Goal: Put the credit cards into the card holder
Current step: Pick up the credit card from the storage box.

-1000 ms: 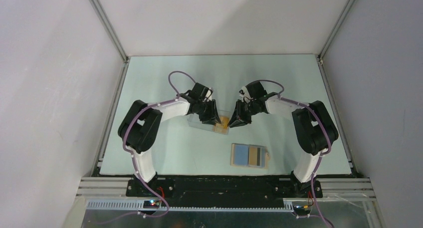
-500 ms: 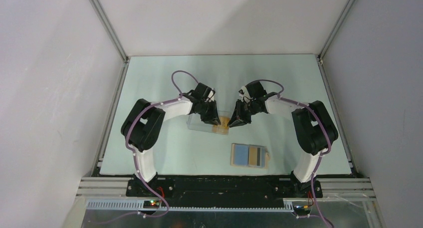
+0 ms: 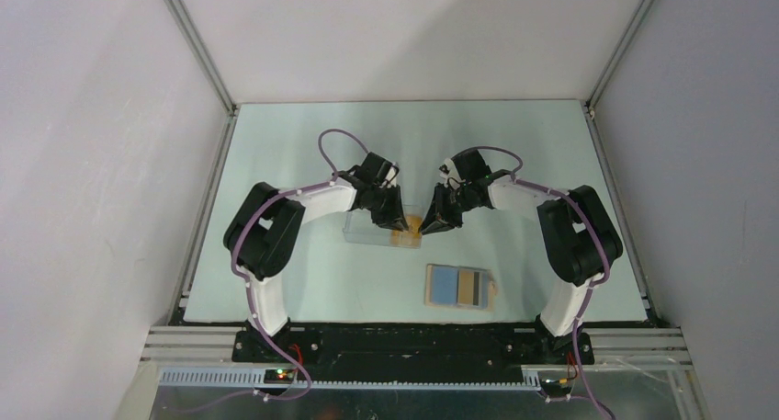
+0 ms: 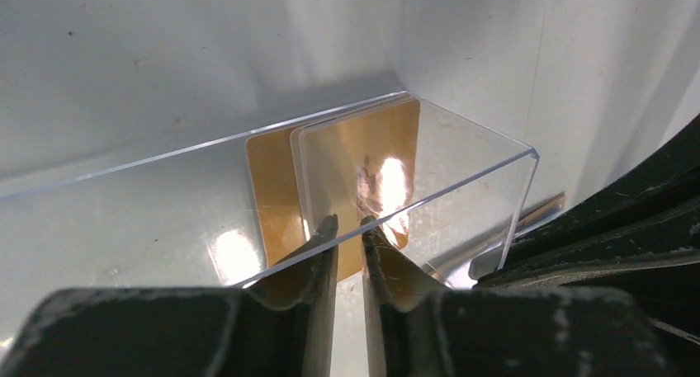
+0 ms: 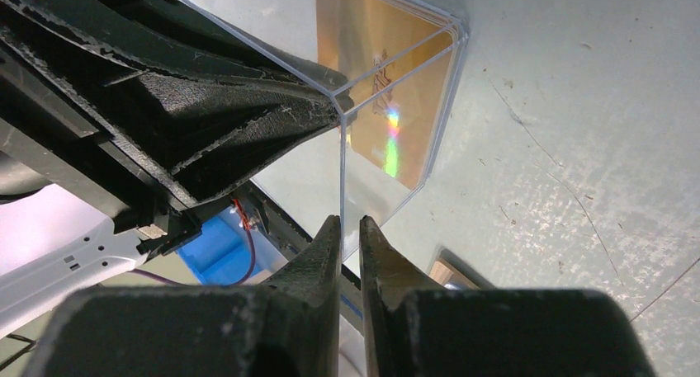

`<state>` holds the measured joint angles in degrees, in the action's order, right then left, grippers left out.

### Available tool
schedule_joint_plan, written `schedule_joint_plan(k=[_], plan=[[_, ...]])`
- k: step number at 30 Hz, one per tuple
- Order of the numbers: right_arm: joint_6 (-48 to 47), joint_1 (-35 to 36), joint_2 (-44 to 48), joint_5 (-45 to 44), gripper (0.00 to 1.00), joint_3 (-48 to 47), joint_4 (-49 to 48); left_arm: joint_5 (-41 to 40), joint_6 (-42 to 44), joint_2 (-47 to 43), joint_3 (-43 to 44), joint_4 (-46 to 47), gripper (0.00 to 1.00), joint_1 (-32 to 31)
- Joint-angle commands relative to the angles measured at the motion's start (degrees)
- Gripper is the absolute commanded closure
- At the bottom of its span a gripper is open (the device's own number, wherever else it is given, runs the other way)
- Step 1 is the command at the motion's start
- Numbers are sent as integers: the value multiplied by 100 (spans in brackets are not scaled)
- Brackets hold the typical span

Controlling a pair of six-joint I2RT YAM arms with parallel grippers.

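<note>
The orange-yellow credit cards (image 3: 412, 225) stand upright as a small stack in the right end of a clear plastic box (image 3: 366, 227); they also show in the left wrist view (image 4: 363, 158) and the right wrist view (image 5: 380, 55). My left gripper (image 4: 347, 222) reaches over the box's rim (image 4: 462, 175), jaws almost together, tips above the cards' near edge, nothing seen between them. My right gripper (image 5: 341, 220) is shut on the box's end wall (image 5: 437, 105). The tan card holder (image 3: 459, 286) lies open near the front, blue lining up.
The two grippers (image 3: 400, 223) (image 3: 428, 223) nearly meet at the box's right end. The left gripper's fingers (image 5: 248, 105) fill the upper left of the right wrist view. A corner of the card holder (image 5: 446, 271) shows below the box. Grey walls enclose the table.
My left gripper has moved a little to the right along the box, toward the cards. The right gripper, the box and the card holder have stayed where they were.
</note>
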<state>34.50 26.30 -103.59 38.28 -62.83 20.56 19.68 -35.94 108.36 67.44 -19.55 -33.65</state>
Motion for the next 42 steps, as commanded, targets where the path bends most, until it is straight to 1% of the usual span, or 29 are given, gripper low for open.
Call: schedule_joint_plan(k=[1,5,17,19,23,29,36,42], plan=[[-99,59,-91,32,86,-170,-12,-256,112,-192,204,-106,75,-32],[-101,59,-94,39,86,-168,-9,-559,125,-238,176,-258,73,-38],[-119,58,-128,46,87,-168,3,-671,139,-43,212,-402,72,-45],[-120,59,-131,47,87,-168,9,-645,148,-28,235,-405,73,-51],[-119,59,-137,48,87,-171,10,-537,164,-2,318,-405,84,-106],[-134,57,-146,47,87,-168,29,-394,166,100,472,-401,92,-185],[-144,51,-166,65,87,-169,28,-372,158,98,550,-403,96,-227],[-150,59,-162,63,87,-169,33,-458,152,-143,560,-409,98,-264]])
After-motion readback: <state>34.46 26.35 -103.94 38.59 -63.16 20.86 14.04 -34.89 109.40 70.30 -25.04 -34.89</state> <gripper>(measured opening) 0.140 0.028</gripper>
